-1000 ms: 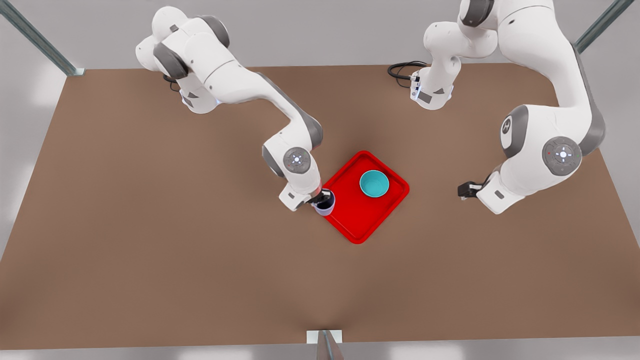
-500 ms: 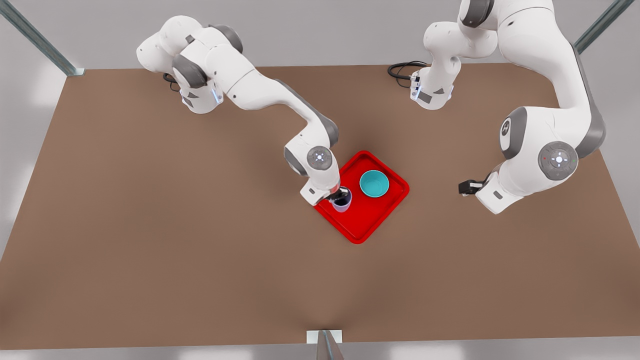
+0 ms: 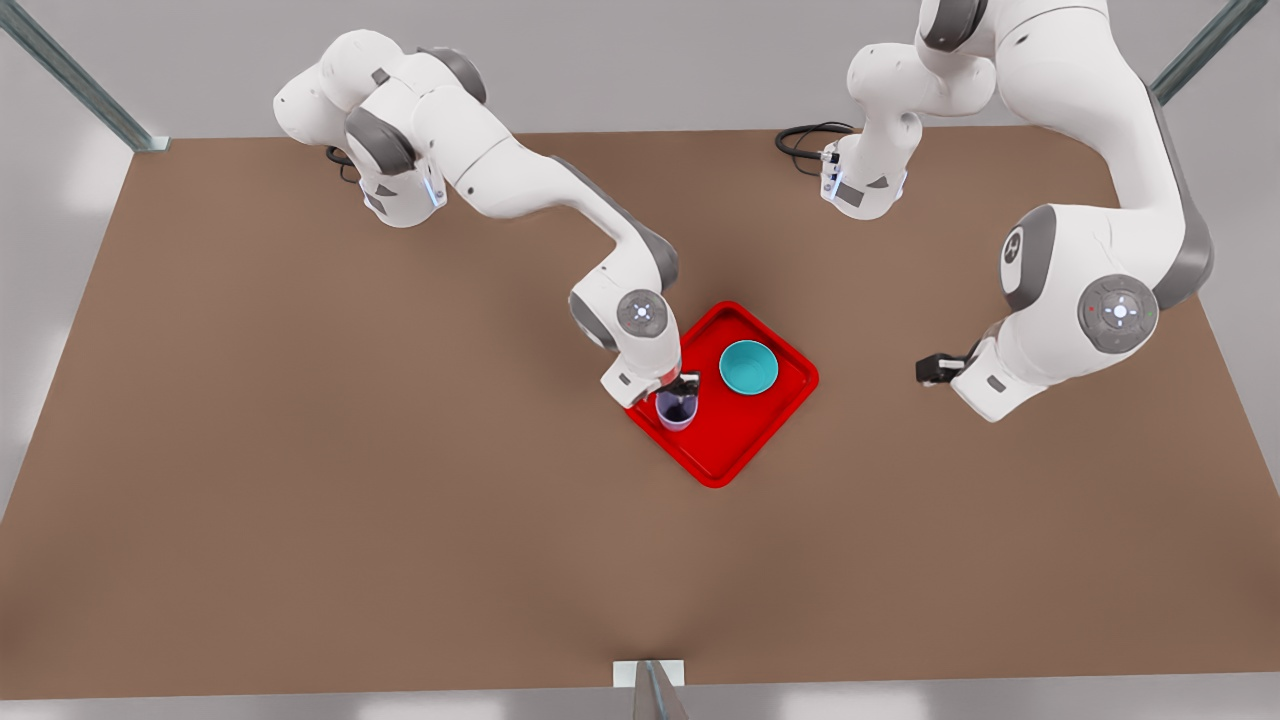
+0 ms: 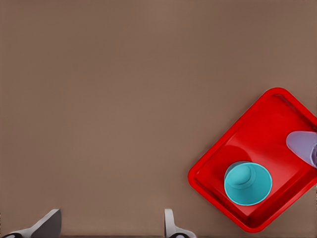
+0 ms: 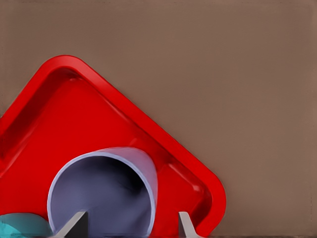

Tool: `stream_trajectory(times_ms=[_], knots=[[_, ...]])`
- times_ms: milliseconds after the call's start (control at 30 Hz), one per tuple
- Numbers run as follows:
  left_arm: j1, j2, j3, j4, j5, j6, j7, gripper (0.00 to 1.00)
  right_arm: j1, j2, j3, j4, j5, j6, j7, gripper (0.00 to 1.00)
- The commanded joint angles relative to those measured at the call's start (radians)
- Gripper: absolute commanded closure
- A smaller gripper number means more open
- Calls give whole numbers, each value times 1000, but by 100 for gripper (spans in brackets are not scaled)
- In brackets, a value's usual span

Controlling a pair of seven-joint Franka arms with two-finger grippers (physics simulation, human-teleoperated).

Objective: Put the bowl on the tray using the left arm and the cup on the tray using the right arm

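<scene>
Front view, lavender tapered cup on the glossy red rectangular tray beside the teal round bowl, right gripper above the cup, fingers spread with one inside the rim, left gripper off the tray, fingers parted, empty.

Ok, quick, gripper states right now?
Left gripper: open, empty, waiting beside the tray.
Right gripper: open, above the cup on the tray.

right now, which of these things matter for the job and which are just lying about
Job:
bowl, on the tray
cup, on the tray
right gripper, open over the cup
left gripper, open, waiting off the tray

Lying about:
black cable at the table's far edge
</scene>
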State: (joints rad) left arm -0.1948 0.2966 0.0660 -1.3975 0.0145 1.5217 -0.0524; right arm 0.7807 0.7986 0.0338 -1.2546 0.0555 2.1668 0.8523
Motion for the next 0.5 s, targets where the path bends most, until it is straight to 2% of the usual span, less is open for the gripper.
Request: stream_trajectory(times_ms=[0, 67, 100, 133, 167, 233, 267, 333, 467], knots=[[0, -1, 0, 2, -1, 0, 5, 0, 0, -12, 0, -2, 0, -2, -1, 3], [-5, -1, 0, 5, 10, 5, 0, 0, -12, -78, -2, -14, 4, -39, -6, 1], [-5, -7, -2, 5, 10, 3, -3, 0, -47, -177, -2, -109, 1, -39, -24, 0], [-5, -7, -2, 5, 10, 3, -3, 0, -142, -358, -2, -290, 1, -41, -79, 0], [-5, -7, -2, 3, 10, 3, -3, 0, -267, -493, 0, -378, 0, -102, -249, 0], [-5, -7, -2, 5, 8, 3, -3, 0, -506, -636, -2, -373, 1, -370, -591, 0], [-5, -7, -2, 5, 8, 3, -3, 0, -616, -670, -2, -367, -2, -490, -711, 0], [-5, -7, -2, 5, 10, 5, -3, 0, -756, -679, -22, -332, -14, -582, -914, 0], [-5, -5, -2, 5, 12, 6, -3, 0, -802, -650, -40, -233, -55, -616, -961, 0]])
